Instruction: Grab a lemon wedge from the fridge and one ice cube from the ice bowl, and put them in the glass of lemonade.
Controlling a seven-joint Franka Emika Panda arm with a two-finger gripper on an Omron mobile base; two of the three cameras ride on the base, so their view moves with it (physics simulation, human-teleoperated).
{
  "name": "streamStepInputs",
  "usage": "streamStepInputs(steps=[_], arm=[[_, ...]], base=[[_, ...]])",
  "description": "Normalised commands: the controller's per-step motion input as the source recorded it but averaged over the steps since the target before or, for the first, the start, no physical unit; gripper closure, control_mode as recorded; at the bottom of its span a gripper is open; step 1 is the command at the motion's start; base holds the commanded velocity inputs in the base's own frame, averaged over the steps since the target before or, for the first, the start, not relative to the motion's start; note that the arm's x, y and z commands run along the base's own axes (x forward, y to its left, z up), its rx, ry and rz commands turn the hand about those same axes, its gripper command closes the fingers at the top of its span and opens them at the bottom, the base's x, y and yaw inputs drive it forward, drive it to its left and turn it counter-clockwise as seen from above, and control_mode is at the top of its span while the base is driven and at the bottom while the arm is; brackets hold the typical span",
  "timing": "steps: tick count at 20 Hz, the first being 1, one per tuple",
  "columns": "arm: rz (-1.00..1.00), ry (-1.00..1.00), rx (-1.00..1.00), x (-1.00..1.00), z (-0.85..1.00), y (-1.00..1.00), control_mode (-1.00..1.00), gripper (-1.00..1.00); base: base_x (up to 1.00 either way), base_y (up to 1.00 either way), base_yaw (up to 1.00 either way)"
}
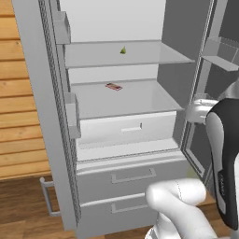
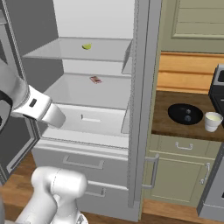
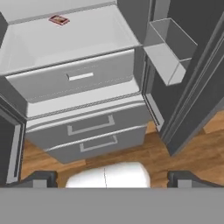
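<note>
— Hand view: how is the pincer (image 3: pixel 112 179) held?
— Its fingertips (image 3: pixel 41 178) are spread wide apart, with nothing gripped, before the open fridge (image 1: pixel 126 154).
— Where is the lemon wedge (image 1: pixel 123 50) seen?
— It is seen on the upper shelf (image 1: pixel 140 56), well above and apart from the pincer; a reddish bar (image 1: pixel 113 86) lies one shelf lower.

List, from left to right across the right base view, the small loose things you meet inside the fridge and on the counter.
lemon wedge → reddish-brown bar → ice bowl → glass of lemonade
</note>
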Motion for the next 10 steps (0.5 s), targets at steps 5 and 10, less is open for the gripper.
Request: streamStepInputs(steps=[5, 10], arm=[[0.00, 0.00, 0.00, 0.59, 0.00, 0.00, 1.00, -1.00], [0.00, 0.00, 0.00, 0.00, 0.00, 0.00, 1.00, -1.00]], base=[[0.20, 0.00, 0.00], [1.00, 0.00, 0.00]])
